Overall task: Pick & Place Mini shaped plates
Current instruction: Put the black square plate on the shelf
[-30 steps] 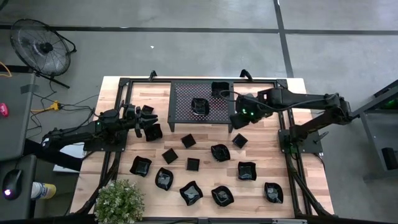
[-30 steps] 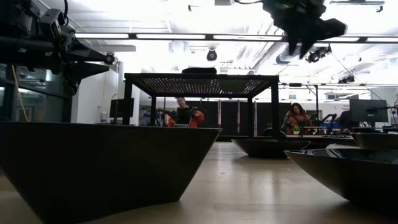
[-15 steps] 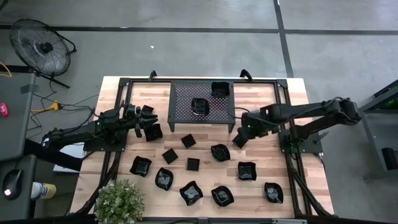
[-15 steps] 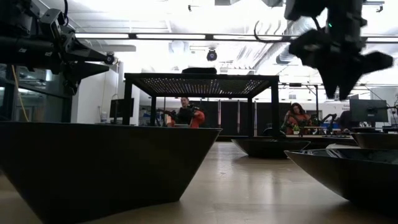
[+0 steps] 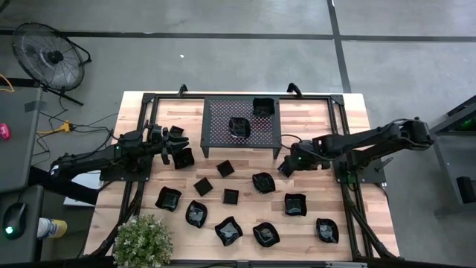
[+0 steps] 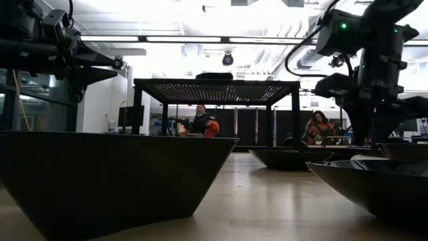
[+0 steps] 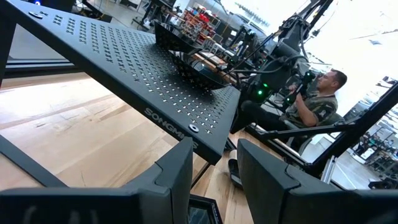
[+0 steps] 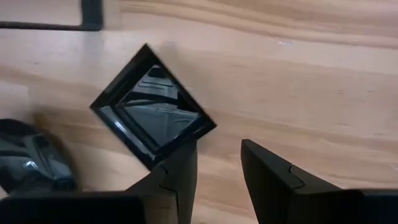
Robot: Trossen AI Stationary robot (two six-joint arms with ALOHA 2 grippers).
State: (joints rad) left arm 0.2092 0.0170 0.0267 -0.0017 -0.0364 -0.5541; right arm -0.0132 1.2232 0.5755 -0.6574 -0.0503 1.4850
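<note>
Mini shaped plates, glossy black, lie scattered on the wooden table; two sit on the black perforated rack [image 5: 223, 119], a wavy one [image 5: 239, 126] and a square one [image 5: 262, 106]. My right gripper [image 5: 285, 165] is open and low over a square plate [image 5: 287, 169] near the rack's near right leg. In the right wrist view, one finger [image 8: 179, 167] stands at this square plate's [image 8: 149, 112] near corner and the other finger [image 8: 267, 168] is over bare wood. My left gripper [image 5: 177, 143] is open, hovering left of the rack above another square plate [image 5: 184, 158]. My right gripper comes at the square plate from above, pointing down, with one finger at the rim of its corner [image 8: 186, 138] and the other outside it. Whether that finger touches the rim, I cannot tell. The plate lies flat on the table.
Several more plates lie across the table's near half, such as a wavy one [image 5: 262, 181] close to my right gripper and one [image 5: 295, 204] nearer the front. A potted plant [image 5: 141, 240] stands at the near left corner. The rack's legs [image 6: 295, 117] stand beside my right arm.
My right gripper has moved from beside the rack's right edge toward the table's near edge and down, ending low over the square plate. The left arm and the plates have kept still.
</note>
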